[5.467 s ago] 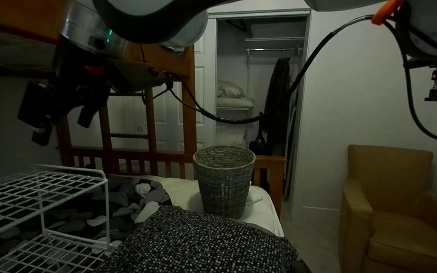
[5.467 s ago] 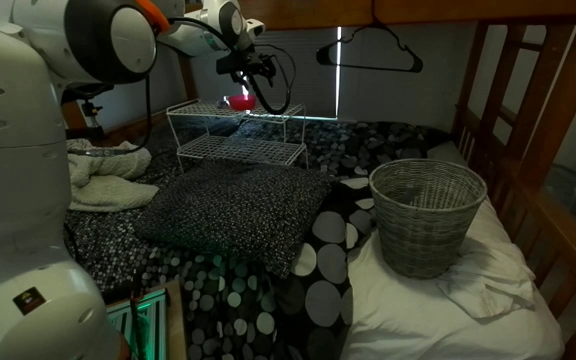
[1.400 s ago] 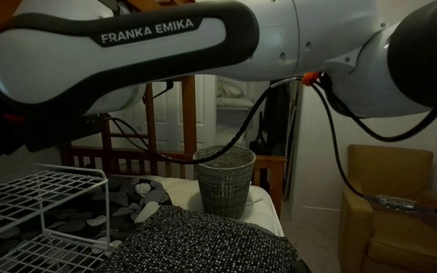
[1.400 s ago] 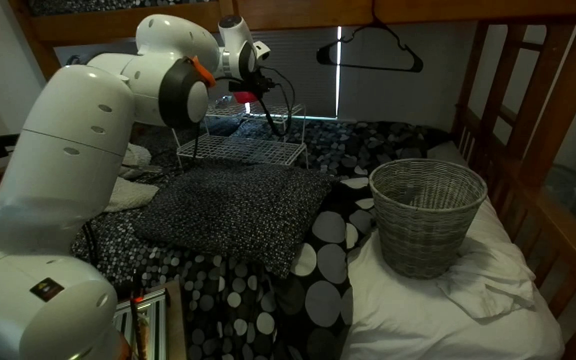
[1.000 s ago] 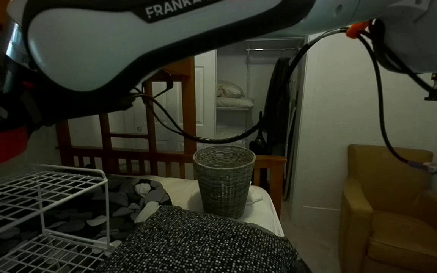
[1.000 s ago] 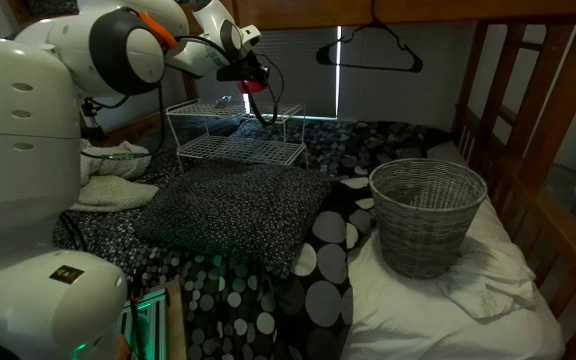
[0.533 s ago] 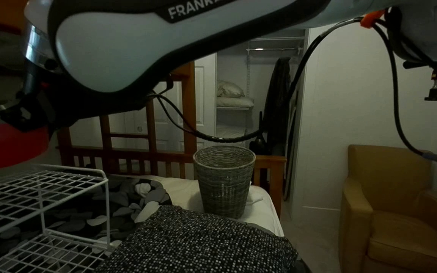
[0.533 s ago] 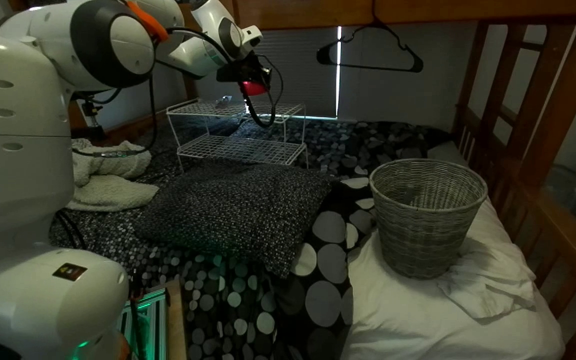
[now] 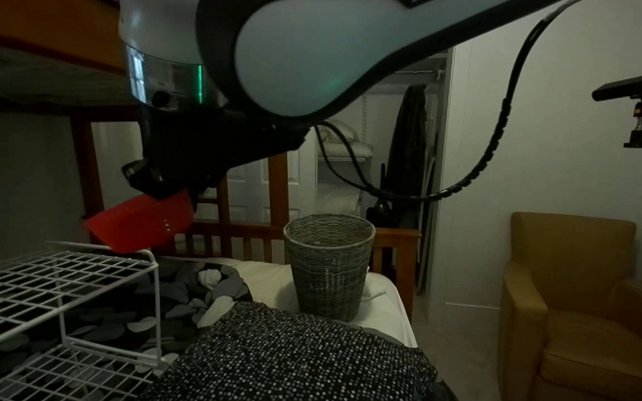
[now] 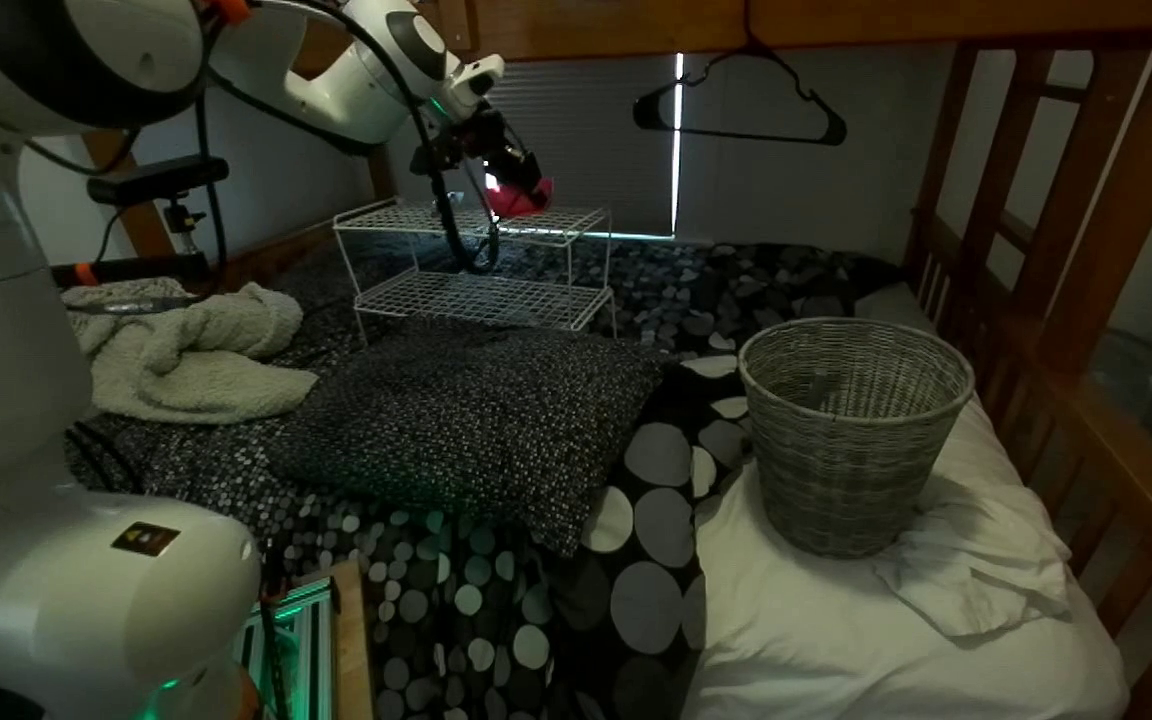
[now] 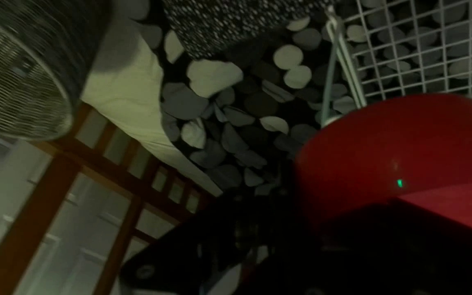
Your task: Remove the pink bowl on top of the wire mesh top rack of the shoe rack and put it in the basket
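Swung closer to the basket (image 9: 329, 278) just now, though still well apart, and tilted too! Pinching the bowl (image 9: 142, 224) by its side in the gripper (image 9: 179, 194), up by the end of the rack (image 9: 60, 308). Lifted off, likely, leaving carry and drop. Can't judge clearance there.

From where I stand, no word or number can be read. (a) On the white robot base (image 10: 86, 610), in an exterior view: a dark rectangular sticker (image 10: 145, 538), set aslant on the curved surface and bearing a yellowish emblem (image 10: 144, 539) near its middle; the emblem's form and any wording are too small to make out. (b) On the pink bowl (image 9: 138, 224), red in the dim light, in an exterior view: a few tiny pale marks (image 9: 167, 225) on its outer face; print or glints, I cannot tell which.
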### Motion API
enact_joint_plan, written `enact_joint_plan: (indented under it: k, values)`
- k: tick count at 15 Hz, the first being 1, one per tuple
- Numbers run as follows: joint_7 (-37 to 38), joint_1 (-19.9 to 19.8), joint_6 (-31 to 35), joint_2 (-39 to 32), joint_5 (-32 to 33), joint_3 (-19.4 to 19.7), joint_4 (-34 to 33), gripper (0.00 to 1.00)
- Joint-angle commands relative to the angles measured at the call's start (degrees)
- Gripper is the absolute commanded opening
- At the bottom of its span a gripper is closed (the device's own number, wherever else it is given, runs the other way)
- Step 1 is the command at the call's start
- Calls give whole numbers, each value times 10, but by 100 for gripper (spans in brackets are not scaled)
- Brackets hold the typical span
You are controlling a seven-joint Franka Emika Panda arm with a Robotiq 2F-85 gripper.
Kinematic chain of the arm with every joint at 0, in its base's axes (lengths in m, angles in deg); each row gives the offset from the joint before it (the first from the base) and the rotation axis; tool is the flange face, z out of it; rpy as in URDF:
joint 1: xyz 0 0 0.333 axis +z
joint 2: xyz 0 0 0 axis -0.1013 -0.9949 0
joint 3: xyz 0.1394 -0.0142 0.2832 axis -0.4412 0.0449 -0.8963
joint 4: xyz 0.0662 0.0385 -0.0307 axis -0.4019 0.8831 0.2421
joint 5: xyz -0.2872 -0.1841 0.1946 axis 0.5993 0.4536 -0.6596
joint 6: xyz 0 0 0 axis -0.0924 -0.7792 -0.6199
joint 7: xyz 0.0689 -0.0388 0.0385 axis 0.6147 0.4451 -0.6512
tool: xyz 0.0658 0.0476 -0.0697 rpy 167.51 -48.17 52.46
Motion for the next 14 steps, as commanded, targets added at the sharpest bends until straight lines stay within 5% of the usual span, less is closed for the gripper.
enact_joint_plan:
  k: [1, 3, 7, 11, 14]
  values:
    - [132, -54, -91, 120, 28, -93, 129, 2]
    - [88, -95, -79, 74, 12, -129, 71, 7]
    - [94, -122, -77, 106, 8, -157, 105, 2]
    - [127, -200, -92, 205, -17, -179, 227, 2]
    - [104, -264, 32, 283, -46, -182, 315, 2]
